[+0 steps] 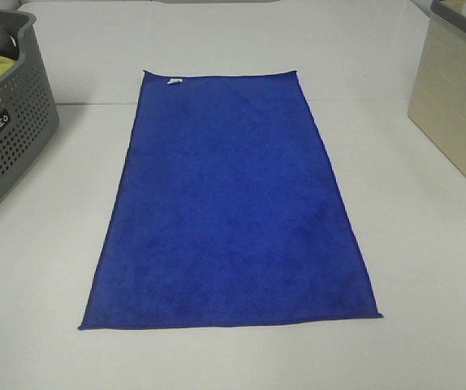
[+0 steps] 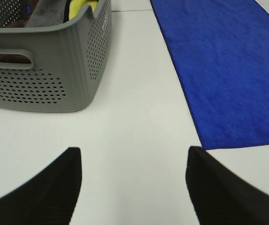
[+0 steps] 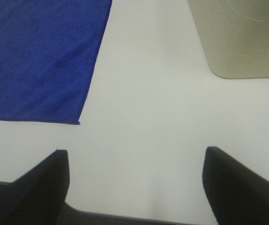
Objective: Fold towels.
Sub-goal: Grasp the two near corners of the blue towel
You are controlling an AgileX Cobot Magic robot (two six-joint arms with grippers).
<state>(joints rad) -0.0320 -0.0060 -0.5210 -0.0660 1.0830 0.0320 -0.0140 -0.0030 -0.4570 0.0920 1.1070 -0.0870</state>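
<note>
A royal-blue towel (image 1: 231, 203) lies spread flat on the white table, long side running away from me, with a small white tag (image 1: 174, 80) on its far short edge. Neither gripper shows in the high view. In the left wrist view my left gripper (image 2: 133, 180) is open and empty over bare table, apart from the towel's near left corner (image 2: 228, 84). In the right wrist view my right gripper (image 3: 135, 180) is open and empty near the table's front edge, apart from the towel's near right corner (image 3: 41, 61).
A grey perforated basket (image 1: 6, 122) holding yellow-green fabric stands at the far left; it also shows in the left wrist view (image 2: 45, 70). A beige bin (image 1: 456, 106) stands at the right, also in the right wrist view (image 3: 242, 37).
</note>
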